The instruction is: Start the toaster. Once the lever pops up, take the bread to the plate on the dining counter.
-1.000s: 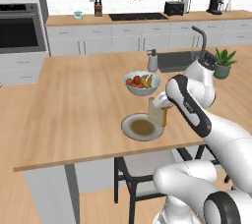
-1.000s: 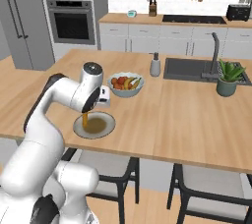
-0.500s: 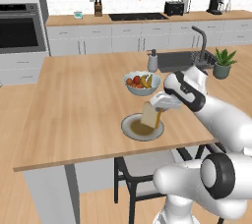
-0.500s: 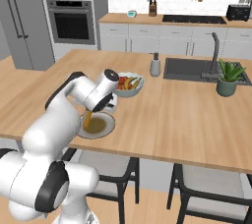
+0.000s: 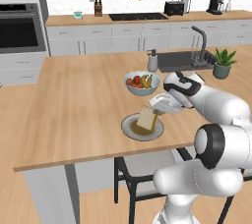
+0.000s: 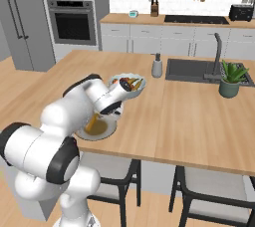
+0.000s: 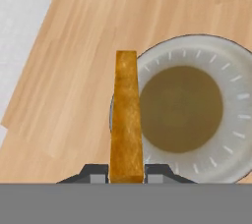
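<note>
My gripper (image 5: 155,111) is shut on the bread (image 5: 146,118), a golden-tan slice with a darker crust, held tilted just over the plate (image 5: 129,130) on the dining counter (image 5: 83,100). In the hand view the bread (image 7: 126,120) stands edge-on between my fingertips, over the left rim of the plate (image 7: 231,115). From the right base view the bread (image 6: 93,121) hangs over the plate (image 6: 104,132) beneath my gripper (image 6: 101,117); I cannot tell whether slice and plate touch. The black toaster (image 5: 173,8) sits on the far worktop.
A white fruit bowl (image 5: 142,83) stands just behind the plate. Further back are a soap dispenser (image 5: 153,62), the sink (image 5: 184,61) and a potted plant (image 5: 222,63). A coffee machine (image 5: 215,2) stands right of the toaster. Chairs sit under the counter's near edge.
The arm has swung down and the hand has tilted, carrying the bread lower and slightly left over the plate. The gripper stayed shut on it.
</note>
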Controlling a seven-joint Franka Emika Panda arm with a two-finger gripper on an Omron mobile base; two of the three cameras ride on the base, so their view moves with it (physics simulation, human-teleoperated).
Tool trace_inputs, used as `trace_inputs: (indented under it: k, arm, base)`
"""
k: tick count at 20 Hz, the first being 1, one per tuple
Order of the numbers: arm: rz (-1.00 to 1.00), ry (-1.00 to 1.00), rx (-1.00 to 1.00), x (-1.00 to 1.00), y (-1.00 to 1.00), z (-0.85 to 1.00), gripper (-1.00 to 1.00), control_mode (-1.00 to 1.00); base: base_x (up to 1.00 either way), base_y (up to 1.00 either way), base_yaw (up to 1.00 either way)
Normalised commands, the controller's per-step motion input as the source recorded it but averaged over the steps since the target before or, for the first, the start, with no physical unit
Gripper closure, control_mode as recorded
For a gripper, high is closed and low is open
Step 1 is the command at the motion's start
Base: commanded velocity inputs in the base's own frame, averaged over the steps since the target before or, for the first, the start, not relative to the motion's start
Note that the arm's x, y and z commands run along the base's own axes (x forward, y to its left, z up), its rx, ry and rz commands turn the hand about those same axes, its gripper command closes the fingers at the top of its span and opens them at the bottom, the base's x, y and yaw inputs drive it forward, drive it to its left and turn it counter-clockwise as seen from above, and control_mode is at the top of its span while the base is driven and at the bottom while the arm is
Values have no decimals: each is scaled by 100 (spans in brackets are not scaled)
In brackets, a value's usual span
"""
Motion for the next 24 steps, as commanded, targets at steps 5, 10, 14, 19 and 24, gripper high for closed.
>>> trace_inputs:
  k: [5, 10, 14, 19, 24]
  arm:
    - [0, 0, 6, 31, 0, -27, 100, -100]
    - [0, 0, 2, 19, 2, -30, 100, -100]
    - [0, 0, 0, 4, 3, -22, 100, -100]
    - [0, 0, 0, 1, 0, -22, 100, -100]
    - [0, 0, 0, 0, 0, -26, 100, -100]
  base:
    - [0, 0, 0]
    - [0, 0, 0]
    - [0, 0, 0]
    - [0, 0, 0]
    - [0, 0, 0]
